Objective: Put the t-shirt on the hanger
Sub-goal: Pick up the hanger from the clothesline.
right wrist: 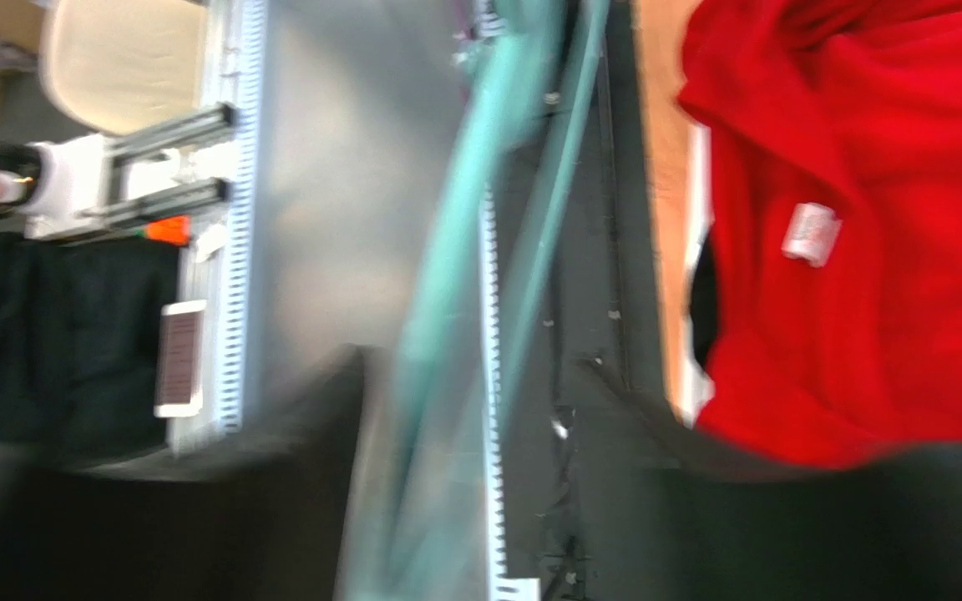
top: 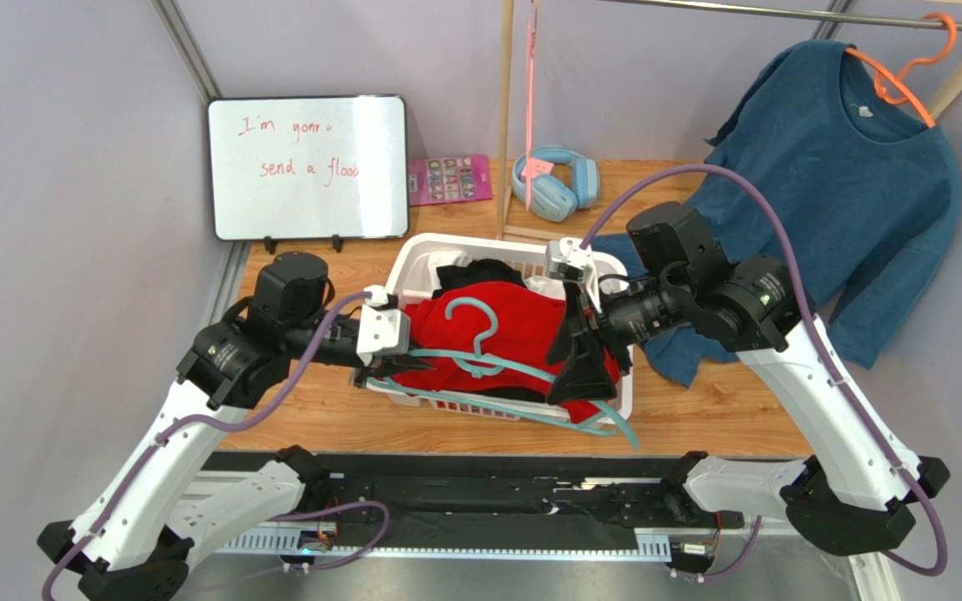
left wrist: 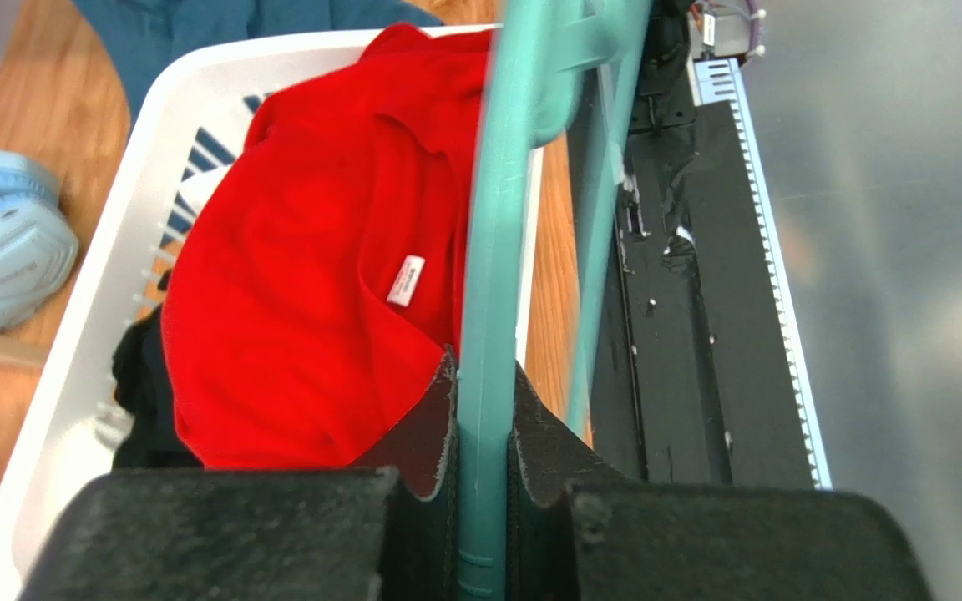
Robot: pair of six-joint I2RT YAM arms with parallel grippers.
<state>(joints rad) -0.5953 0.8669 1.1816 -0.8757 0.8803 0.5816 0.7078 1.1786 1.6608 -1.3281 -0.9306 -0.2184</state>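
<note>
The bright red cotton t-shirt (top: 526, 328) lies crumpled in a white plastic laundry basket (top: 442, 244) with slotted walls. The basket stands in the middle of the wooden table (top: 725, 420), and the shirt sits heaped over a black garment (top: 480, 269). A small white label (left wrist: 406, 279) shows inside a fold of the soft, matte cloth. The teal plastic hanger (left wrist: 495, 251) is held in the air above the shirt, its curved hook over the red fabric and its smooth, slender bars reaching past the basket's near rim. The left gripper (left wrist: 482, 401) is clenched on one of those bars: its black, rough-textured fingers (left wrist: 423, 432) press against the plastic from both sides, with no gap. The right gripper (right wrist: 474, 363) is at the hanger's other end, near the basket's right corner. Its view is smeared by motion, but the dark fingers (right wrist: 624, 426) stand apart, the teal bars run between them, and there is clear space on the shirt's side, so the jaws are released rather than pinching. A larger teal-blue long-sleeved top (top: 850, 163) hangs at the back right on an orange hanger (top: 906, 94). Pale blue padded headphones (top: 555, 182) and a whiteboard (top: 308, 169) with red handwriting stand behind the basket.
</note>
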